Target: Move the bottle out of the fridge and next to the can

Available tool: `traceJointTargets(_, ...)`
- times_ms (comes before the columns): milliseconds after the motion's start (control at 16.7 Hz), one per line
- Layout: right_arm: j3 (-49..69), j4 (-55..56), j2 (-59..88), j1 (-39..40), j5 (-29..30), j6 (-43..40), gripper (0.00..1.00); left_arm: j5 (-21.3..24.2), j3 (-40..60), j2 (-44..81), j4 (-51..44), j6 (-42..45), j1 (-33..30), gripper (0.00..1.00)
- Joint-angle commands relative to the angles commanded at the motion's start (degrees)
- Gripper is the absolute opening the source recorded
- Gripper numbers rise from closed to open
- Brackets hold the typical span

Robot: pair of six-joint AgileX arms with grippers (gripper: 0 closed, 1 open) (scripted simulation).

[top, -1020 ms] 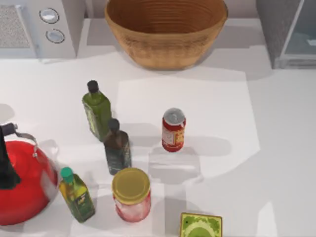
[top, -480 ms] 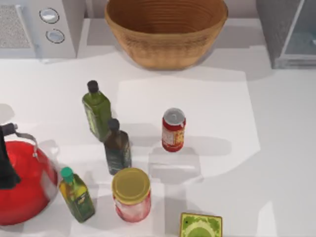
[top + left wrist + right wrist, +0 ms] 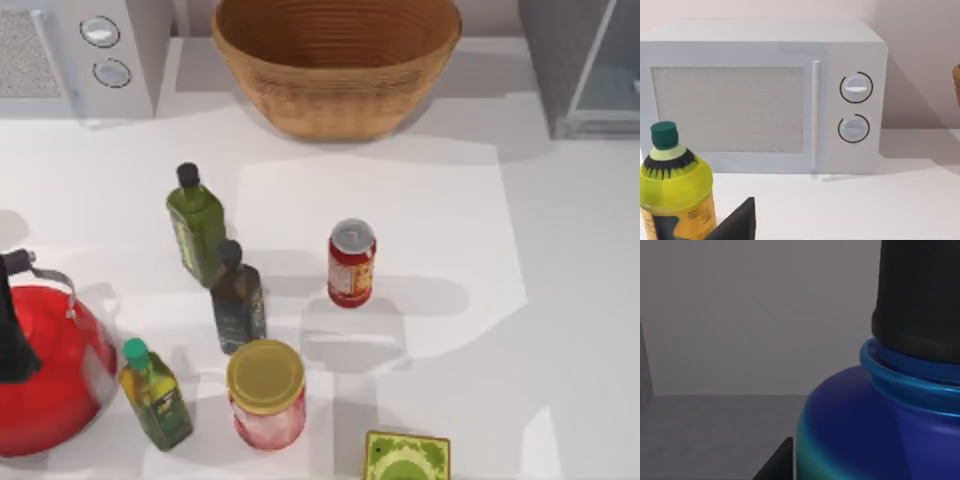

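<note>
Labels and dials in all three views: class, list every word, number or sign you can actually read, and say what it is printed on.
None can be read.
Can: pale label band, print too blurred.
Two green oil bottles and the dark bottle: labels illegible.
Green packet: a pattern, no legible words.
Microwave: two dials with no numbers or marks.
Bottle: no lettering on the part seen.

Bottle (image 3: 880, 430), fridge (image 3: 585, 65): both edge-cropped.
</note>
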Motion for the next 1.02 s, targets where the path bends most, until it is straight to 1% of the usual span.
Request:
traceJointTargets(420, 0.01, -0.20, -0.31, -0.20, 0.00, 0.08, 0.00, 0.00, 0.00, 0.00, 0.00, 0.00, 0.00, 1.00)
traceJointTargets(780, 1.09, -7.57, -6.48, -0.19, -0.07, 0.18, 0.00, 0.00, 0.00, 0.00, 0.00, 0.00, 0.00, 1.00)
traceJointTargets(1020, 1.23, -8.32, -7.16, -0.19, -0.09, 0.16, 0.00, 0.00, 0.00, 0.00, 0.00, 0.00, 0.00, 1.00)
